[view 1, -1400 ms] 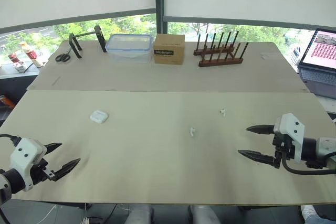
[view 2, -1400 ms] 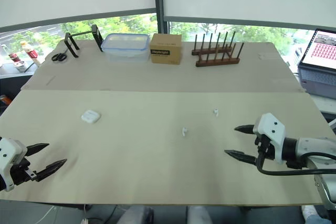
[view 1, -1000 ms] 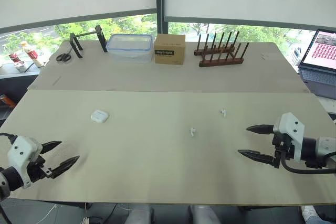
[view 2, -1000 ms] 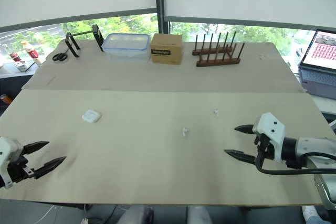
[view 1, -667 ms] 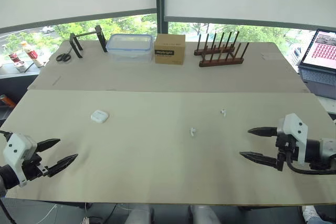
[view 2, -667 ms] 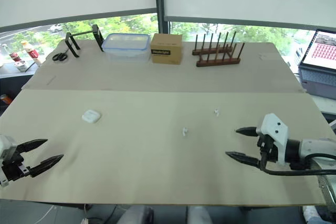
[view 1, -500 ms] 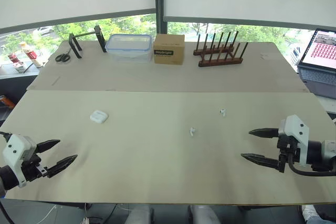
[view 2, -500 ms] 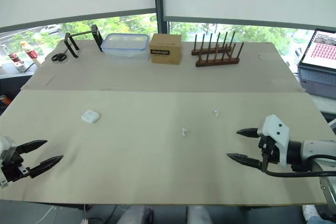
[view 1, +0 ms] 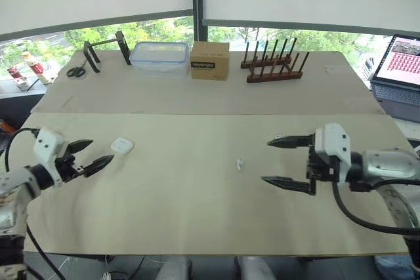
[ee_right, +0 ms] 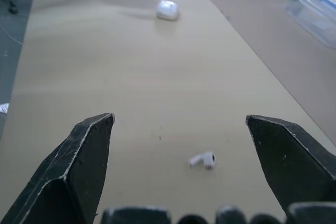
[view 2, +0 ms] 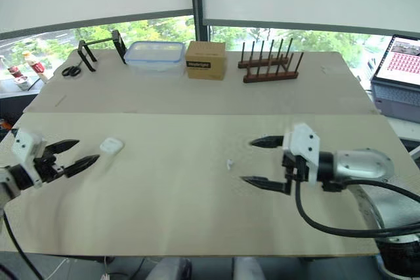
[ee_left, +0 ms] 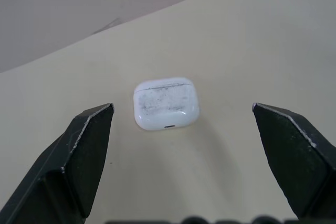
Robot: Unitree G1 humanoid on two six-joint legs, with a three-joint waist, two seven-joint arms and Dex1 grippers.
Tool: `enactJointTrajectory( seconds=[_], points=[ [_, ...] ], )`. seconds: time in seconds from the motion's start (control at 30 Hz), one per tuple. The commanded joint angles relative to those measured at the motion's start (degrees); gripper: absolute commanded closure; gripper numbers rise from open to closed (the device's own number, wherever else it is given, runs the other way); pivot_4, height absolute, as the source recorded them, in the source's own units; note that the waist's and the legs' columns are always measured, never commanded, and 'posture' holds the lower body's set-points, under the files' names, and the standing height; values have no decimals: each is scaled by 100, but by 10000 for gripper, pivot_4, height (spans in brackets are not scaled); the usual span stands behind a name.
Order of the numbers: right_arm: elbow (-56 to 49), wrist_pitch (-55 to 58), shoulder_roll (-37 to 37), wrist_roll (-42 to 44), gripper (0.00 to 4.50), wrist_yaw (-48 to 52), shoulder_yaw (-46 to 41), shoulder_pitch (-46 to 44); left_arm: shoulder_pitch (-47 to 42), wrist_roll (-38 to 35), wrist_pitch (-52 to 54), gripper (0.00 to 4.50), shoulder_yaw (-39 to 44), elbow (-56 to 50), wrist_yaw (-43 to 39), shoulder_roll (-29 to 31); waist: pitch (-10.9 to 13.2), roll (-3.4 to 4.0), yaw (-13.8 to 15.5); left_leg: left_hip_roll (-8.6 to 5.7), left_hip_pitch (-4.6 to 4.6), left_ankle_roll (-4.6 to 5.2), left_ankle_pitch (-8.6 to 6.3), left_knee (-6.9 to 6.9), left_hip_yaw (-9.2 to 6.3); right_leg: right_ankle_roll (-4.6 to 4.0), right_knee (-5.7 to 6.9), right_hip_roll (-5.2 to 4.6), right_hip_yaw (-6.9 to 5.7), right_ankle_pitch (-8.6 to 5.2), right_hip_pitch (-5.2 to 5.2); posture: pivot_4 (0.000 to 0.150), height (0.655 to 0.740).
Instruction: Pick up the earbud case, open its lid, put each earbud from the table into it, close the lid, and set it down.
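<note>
White, smudged, round-cornered earbud case [ee_left: 166, 104]

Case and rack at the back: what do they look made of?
The case looks like hard white plastic, glossy: smooth rounded edges, soft sheen, grey scuffs on its top. The rack looks like wood with a dark reddish-brown stain, dull finish; its grain is too small to tell.
</note>
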Motion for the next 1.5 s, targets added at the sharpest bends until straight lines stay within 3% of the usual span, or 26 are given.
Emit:
enactJointTrajectory(
  seconds=[0.03,0.53,1.0,1.03,1.1,1.13,1.17,1.3,1.5],
  points=[
    [-187,78,42,170,216,-9,95,-193,-306,174,-179,0,-182,321,53,-6,0,0,4,0,-3,0,0,0,-1,0,0,1,0,0,-2,1500,7400],
    [-356,394,291,228,216,-273,668,-807,-1379,848,-824,0,-904,2025,305,-424,0,-1,10,-4,-5,0,0,7,-1,0,15,2,0,1,-9,1500,7400],
    [-466,455,262,257,216,-333,676,-730,-2093,1253,-1101,0,-1335,2971,67,-604,-1,-2,15,-23,-9,0,0,23,1,1,32,1,-1,0,-10,1500,7400],
    [-481,458,260,260,0,-344,665,-719,-2063,1252,-1061,5513,-1324,2973,41,-585,-1,-2,14,-22,-9,0,0,24,1,1,32,1,-1,0,-10,1500,7400],
    [-520,468,257,264,0,-375,641,-700,-1946,1251,-946,11927,-1317,2924,-59,-513,-1,-2,10,-22,-10,0,0,26,0,1,32,2,-1,0,-10,1500,7400],
    [-537,470,256,263,0,-390,633,-692,-1884,1255,-902,17297,-1316,2891,-108,-478,-1,-2,8,-21,-9,1,0,26,0,1,34,3,-1,0,-10,1500,7400],
    [-549,478,259,267,0,-408,625,-690,-1812,1247,-862,18643,-1306,2853,-158,-443,-1,-2,4,-21,-9,1,0,26,0,1,35,3,-1,0,-10,1500,7400],
    [-566,494,255,283,0,-466,616,-717,-1537,979,-622,18609,-1163,2359,-321,-476,-2,-1,-52,-17,-2,3,-2,26,-3,1,35,3,0,0,-10,1500,7400],
    [-464,789,232,439,0,-627,526,-789,-1240,606,-514,18609,-1626,-60,-565,-1017,-1,-3,64,-9,-18,4,-2,41,-8,3,31,-4,-1,0,-11,1500,7400]
  ],
)
